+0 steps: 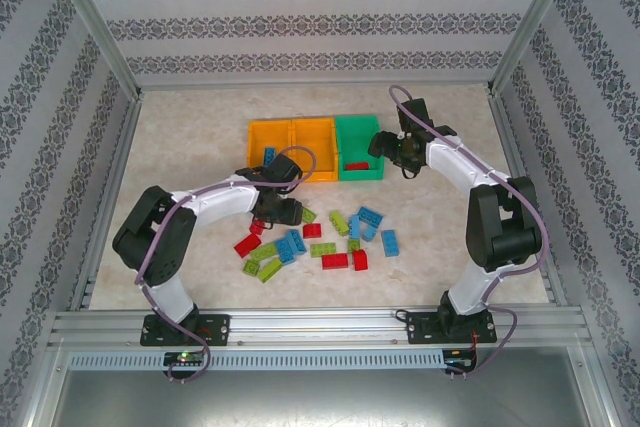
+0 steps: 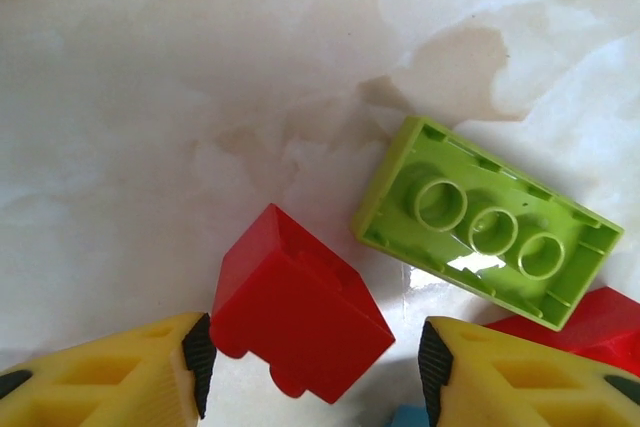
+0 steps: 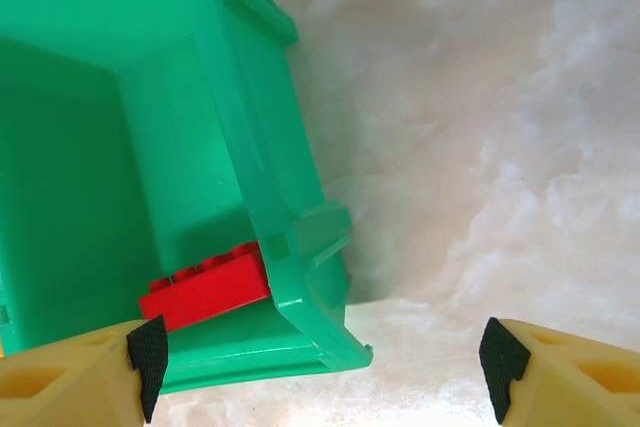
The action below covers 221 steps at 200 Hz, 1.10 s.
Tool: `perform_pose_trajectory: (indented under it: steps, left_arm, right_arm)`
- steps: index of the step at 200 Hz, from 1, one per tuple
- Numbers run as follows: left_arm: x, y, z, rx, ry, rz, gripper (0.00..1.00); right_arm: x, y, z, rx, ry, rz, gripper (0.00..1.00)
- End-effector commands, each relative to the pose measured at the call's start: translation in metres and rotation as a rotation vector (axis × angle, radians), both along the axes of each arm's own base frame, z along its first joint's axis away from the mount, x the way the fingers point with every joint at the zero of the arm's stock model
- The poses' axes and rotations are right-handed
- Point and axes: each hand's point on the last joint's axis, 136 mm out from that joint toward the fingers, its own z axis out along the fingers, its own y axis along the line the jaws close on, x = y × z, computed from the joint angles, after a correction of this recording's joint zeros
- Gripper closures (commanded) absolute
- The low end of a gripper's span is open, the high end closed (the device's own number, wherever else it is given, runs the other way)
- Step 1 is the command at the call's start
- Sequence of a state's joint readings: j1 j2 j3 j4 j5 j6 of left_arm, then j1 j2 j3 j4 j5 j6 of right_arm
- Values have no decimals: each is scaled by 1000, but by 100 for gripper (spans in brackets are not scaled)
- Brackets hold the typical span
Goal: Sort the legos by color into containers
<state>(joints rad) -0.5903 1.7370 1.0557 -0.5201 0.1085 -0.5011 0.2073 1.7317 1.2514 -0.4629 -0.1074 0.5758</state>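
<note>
Three bins (image 1: 312,135) stand in a row at the far middle of the table (image 1: 180,137): two orange, one green.

Item one, left orange bin (image 1: 262,132): one blue brick (image 1: 268,155) inside.
Item two, green bin (image 1: 360,137): one binned red brick (image 3: 205,292) lying against its near wall.
Item three, loose bricks (image 1: 330,242): red, blue and lime, scattered on the table near the arms, unsorted.

Left gripper (image 2: 315,367): spread, low over the pile, straddling a tilted red brick (image 2: 300,312). One pad (image 2: 198,362) looks to touch it and the other stands apart, so nothing is pinched.
Right gripper (image 3: 322,362): spread wide and empty, hovering at the green bin's near corner.

Hazards I note:
- The tilted red brick sits skewed between the pads, so closing may twist it out.
- An upturned lime brick (image 2: 487,222) lies just beside it, with a second red brick (image 2: 590,322) close by one finger. Either could be nudged or caught.
- If I lower the right gripper, it could catch the rim and shove the bin.
</note>
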Motion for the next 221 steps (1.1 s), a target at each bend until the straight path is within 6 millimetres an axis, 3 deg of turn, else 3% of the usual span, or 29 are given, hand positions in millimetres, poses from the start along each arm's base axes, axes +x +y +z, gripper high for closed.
perform_pose_trajectory:
  steps: [1, 78, 116, 221]
  left_arm:
    - [-4, -4, -4, 17, 35, 7, 45]
    - [7, -7, 3, 41, 10, -51, 48]
    - [10, -8, -6, 65, 29, -51, 49]
    - [11, 3, -6, 118, 14, -47, 63]
  right_arm:
    - [-1, -3, 4, 15, -13, -3, 16]
    - [-4, -7, 2, 14, -8, -9, 16]
    - [-4, -8, 3, 14, -9, -9, 16]
    - [-6, -14, 2, 12, -8, -17, 15]
